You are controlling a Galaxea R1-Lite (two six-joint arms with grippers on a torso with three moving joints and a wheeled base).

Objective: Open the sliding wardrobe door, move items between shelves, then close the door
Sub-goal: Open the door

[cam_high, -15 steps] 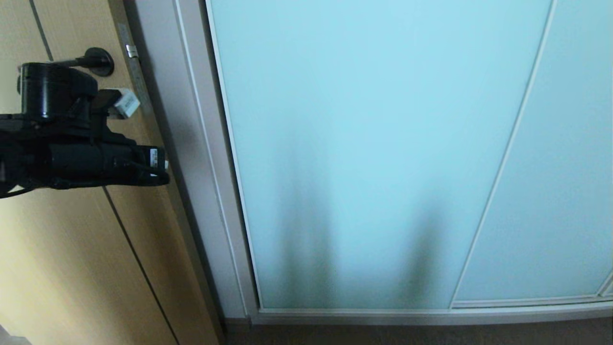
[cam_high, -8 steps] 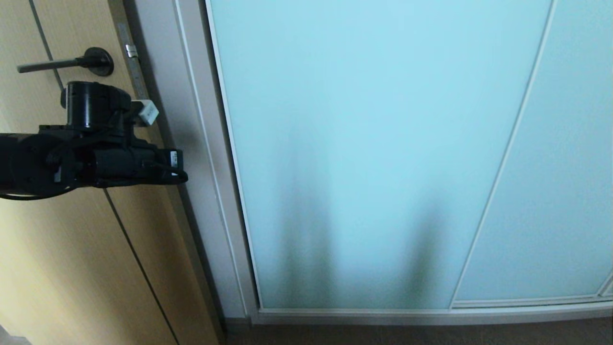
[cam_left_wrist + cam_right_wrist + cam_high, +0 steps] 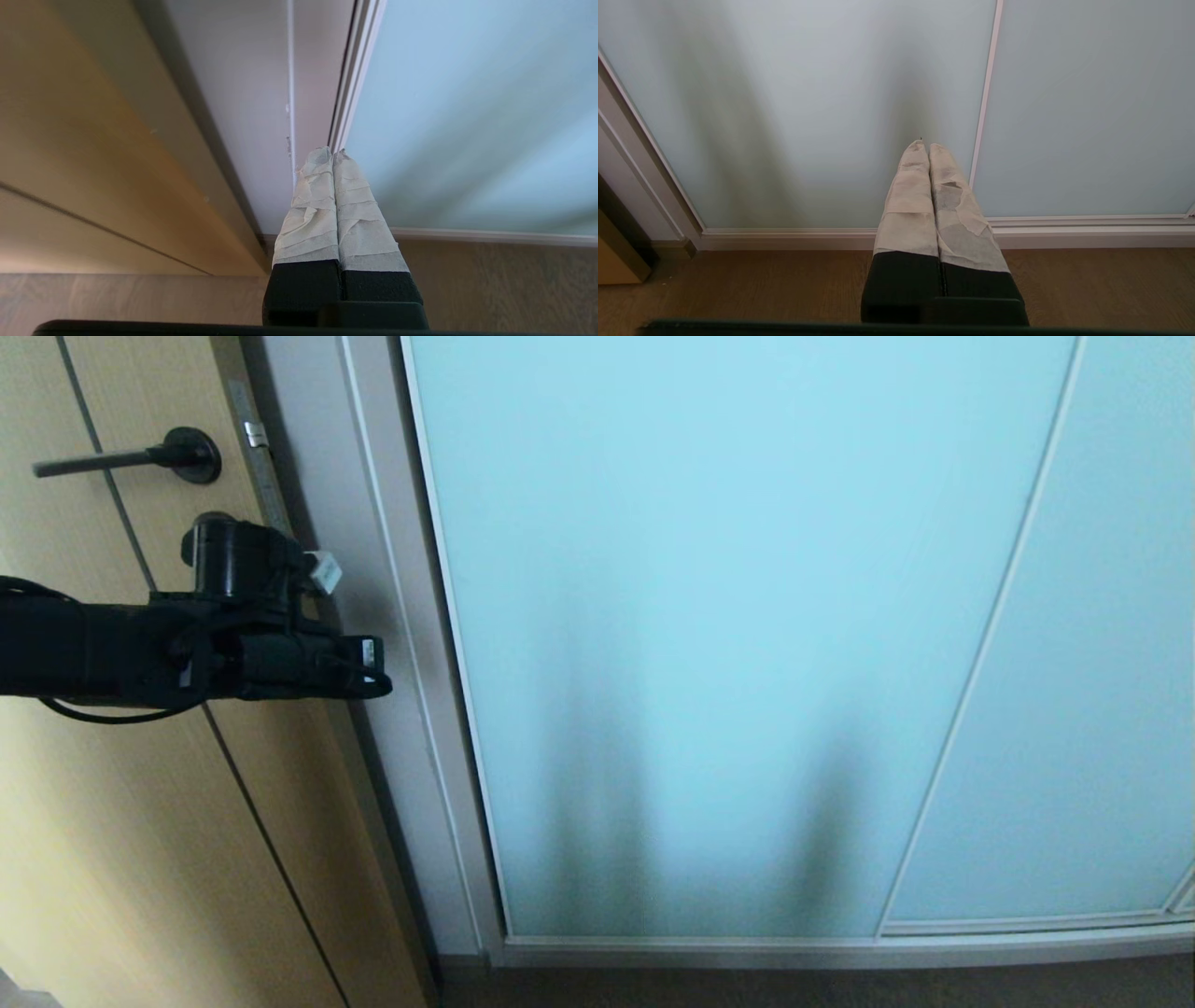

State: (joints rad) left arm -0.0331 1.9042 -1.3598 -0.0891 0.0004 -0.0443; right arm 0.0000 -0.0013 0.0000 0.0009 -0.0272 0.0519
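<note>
The sliding wardrobe door point(image 3: 728, 635), a frosted pale-blue glass panel in a slim silver-white frame, fills the head view from centre out to 3 o'clock and stands fully closed. A second glass panel point(image 3: 1092, 709) overlaps it toward 3 o'clock. Nothing of the wardrobe's interior can be made out; only two dark upright shadows show on the glass near 6 o'clock.

The tan wood door point(image 3: 121, 821) with its black lever handle point(image 3: 121, 457) occupies the 9 o'clock side, with the pale wardrobe side post point(image 3: 373, 569) between it and the glass.

The left arm point(image 3: 93, 658) reaches in from 9 o'clock. Against the earlier frames it has extended toward the post and sits lower, now clear of the lever handle it previously overlapped.

The head view does not show the left fingers. The left wrist view shows the left gripper point(image 3: 332, 156) with its taped fingers point(image 3: 310, 205) pressed together, empty, tips pointing at the seam where the post meets the door frame; contact cannot be determined.

Only the right wrist view shows the right gripper point(image 3: 924, 147): fingers together, empty, held low before the glass above the wood floor point(image 3: 738, 289).
</note>
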